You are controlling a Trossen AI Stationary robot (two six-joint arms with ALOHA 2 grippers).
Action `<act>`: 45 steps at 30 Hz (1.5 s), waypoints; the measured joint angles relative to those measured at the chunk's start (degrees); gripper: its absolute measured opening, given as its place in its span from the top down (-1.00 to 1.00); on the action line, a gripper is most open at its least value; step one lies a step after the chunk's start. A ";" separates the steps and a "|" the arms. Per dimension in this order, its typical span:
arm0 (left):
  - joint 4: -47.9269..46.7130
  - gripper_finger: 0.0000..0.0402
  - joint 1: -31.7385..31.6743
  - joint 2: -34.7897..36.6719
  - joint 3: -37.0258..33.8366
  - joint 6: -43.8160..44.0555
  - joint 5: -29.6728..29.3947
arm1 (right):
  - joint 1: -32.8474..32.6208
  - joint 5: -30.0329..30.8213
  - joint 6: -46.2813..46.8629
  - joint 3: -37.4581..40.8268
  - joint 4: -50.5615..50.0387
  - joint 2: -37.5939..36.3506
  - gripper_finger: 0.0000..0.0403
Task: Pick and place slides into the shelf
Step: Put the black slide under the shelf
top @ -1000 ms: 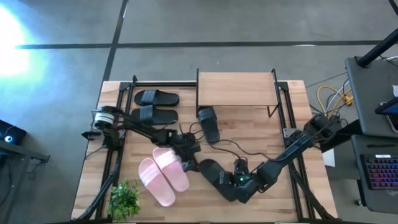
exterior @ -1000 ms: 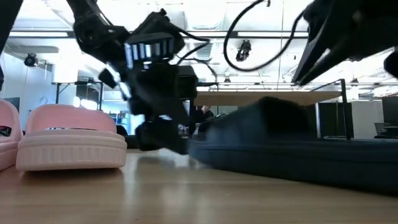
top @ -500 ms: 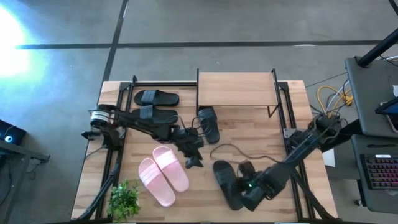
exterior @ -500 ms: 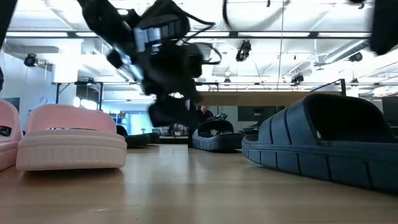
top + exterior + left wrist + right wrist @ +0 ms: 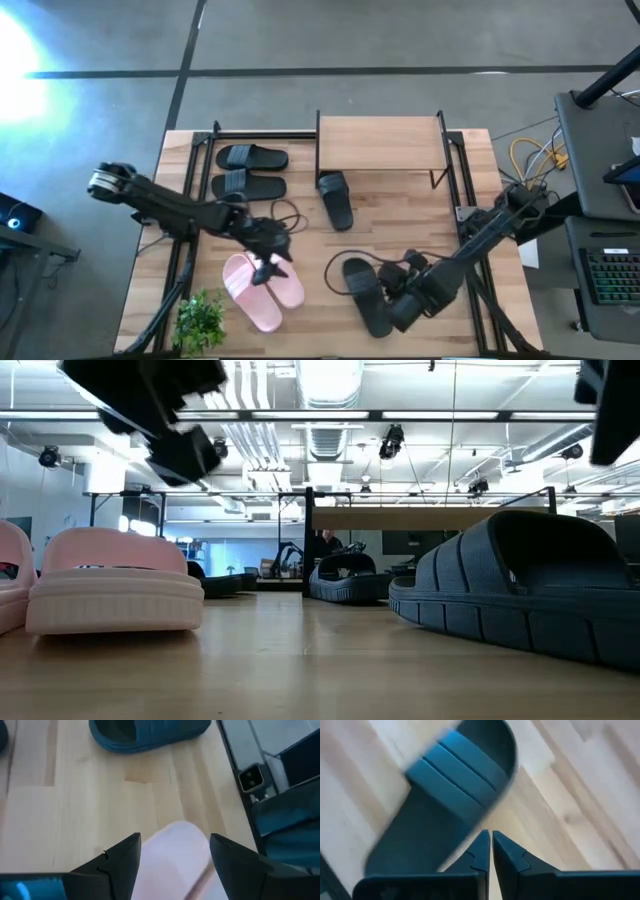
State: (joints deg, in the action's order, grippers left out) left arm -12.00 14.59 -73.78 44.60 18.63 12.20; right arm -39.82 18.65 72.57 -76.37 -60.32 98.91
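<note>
wooden tabletop [image 5: 400,230]: left gripper [image 5: 268,268] open, empty, over diagonal pink slides [image 5: 262,283]; right gripper [image 5: 398,312] shut.

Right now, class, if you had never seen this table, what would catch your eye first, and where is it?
The pair of pale pink slides near the table's front-left stands out, with the left end effector open just above them. To their right lies a black slide, the shut right end effector beside it. The shelf stands at the back.

The high view looks straight down on the whole table [image 5: 400,220]; the low view sits at tabletop level, facing the room — both share the pink slides [image 5: 262,288]. 2 wrist views look closely down at the tabletop.
</note>
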 joint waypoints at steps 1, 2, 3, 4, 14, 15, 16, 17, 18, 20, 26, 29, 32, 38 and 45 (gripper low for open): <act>-1.29 -0.11 0.66 1.30 -0.06 0.14 -1.14 | 1.32 -2.79 1.47 0.79 -0.77 0.00 0.93; -2.09 -0.11 1.14 2.33 -0.06 0.38 -2.31 | 2.79 -6.12 2.58 1.81 -1.32 -0.02 0.93; -2.37 -0.11 1.36 3.34 -0.06 0.45 -2.88 | 4.01 -7.50 2.61 2.48 -1.31 0.00 0.93; -2.89 -0.11 1.51 4.47 -0.06 0.46 -3.26 | 4.81 -6.76 1.95 2.61 -0.56 0.04 0.93; -3.32 -0.11 1.56 12.48 0.35 2.00 -5.63 | 11.72 11.61 -23.35 -9.29 -1.73 -1.27 0.55; -4.32 -0.11 1.56 13.28 0.35 2.23 -5.82 | 12.10 12.01 -27.23 -10.69 -1.99 -1.35 0.46; -5.18 -0.11 1.56 13.95 0.35 2.39 -6.14 | 12.16 11.88 -30.77 -11.64 -2.07 -1.40 0.38; -5.84 -0.11 1.56 14.47 0.35 2.37 -6.84 | 11.87 11.67 -33.70 -12.13 -2.42 -1.40 0.30; -7.18 -0.11 1.57 14.99 0.35 2.09 -7.57 | 11.31 11.16 -35.87 -12.25 -3.24 -1.39 0.22; -10.90 -0.11 1.68 15.85 0.27 2.05 -9.37 | 9.61 9.59 -38.20 -12.01 -4.14 -0.96 0.10; -16.77 -0.11 2.14 16.62 0.07 2.14 -12.47 | 0.12 9.21 -37.99 -11.80 -2.84 3.02 -0.04; -17.03 -0.11 2.13 16.51 0.07 2.01 -13.50 | -2.80 10.70 -39.08 -12.03 -2.79 6.82 -0.04; -17.02 -0.11 2.12 16.51 0.07 1.99 -14.57 | -3.51 12.04 -37.80 -12.01 -2.79 10.68 -0.04; -17.04 -0.11 2.12 16.55 0.07 2.05 -14.65 | -3.45 11.85 -32.88 -12.36 -2.36 16.18 -0.04; -17.04 -0.11 2.10 16.49 0.07 2.10 -14.65 | -1.36 18.56 -29.22 -12.28 -2.26 19.20 -0.04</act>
State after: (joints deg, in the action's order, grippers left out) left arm -29.04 16.69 -57.30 44.66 20.73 -2.46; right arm -41.18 37.21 43.35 -88.65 -62.58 118.12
